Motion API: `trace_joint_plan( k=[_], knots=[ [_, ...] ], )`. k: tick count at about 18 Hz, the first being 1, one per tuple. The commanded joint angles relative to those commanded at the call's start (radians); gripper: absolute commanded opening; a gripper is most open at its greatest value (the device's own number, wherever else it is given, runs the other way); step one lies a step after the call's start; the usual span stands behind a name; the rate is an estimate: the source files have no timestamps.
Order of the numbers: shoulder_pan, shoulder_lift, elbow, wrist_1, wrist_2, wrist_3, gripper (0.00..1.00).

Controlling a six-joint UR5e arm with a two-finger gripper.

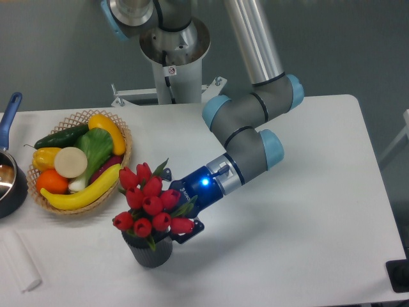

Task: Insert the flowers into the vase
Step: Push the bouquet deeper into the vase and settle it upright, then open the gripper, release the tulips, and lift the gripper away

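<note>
The flowers are seen at the near left of the table, directly over the vase, so that the buds hide its mouth; whether the stems are already inside cannot be told, though they seem to reach into the opening. The gripper is brought in from the right, low against the bunch, beside the vase rim. Its fingers are partly masked by leaves and buds, but they are opening to release the stems. The bunch is judged to be light and fairly soft: the buds and leaves would bend or be crushed if squeezed, so hold is best taken on the stems below the heads, where they are bundled tightly and stiffest. As the heads spread wider than the vase, only the stems can be expected to enter, and the buds would come to rest on the thick rim. The vase looks small and may be tipped by a sideways push. A basket of fruit and vegetables stands just left and farther back, and a pot lies at the left edge.
</note>
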Motion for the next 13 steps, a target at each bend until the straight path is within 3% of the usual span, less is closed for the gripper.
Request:
trace_joint_plan(
  k=[6, 13],
  knots=[
    [0.006, 0.063, -0.011, 0.005, 0.104, 0.003, 1.00],
    [0.055, 0.149, -0.015, 0.006, 0.344, 0.054, 1.00]
  ],
)
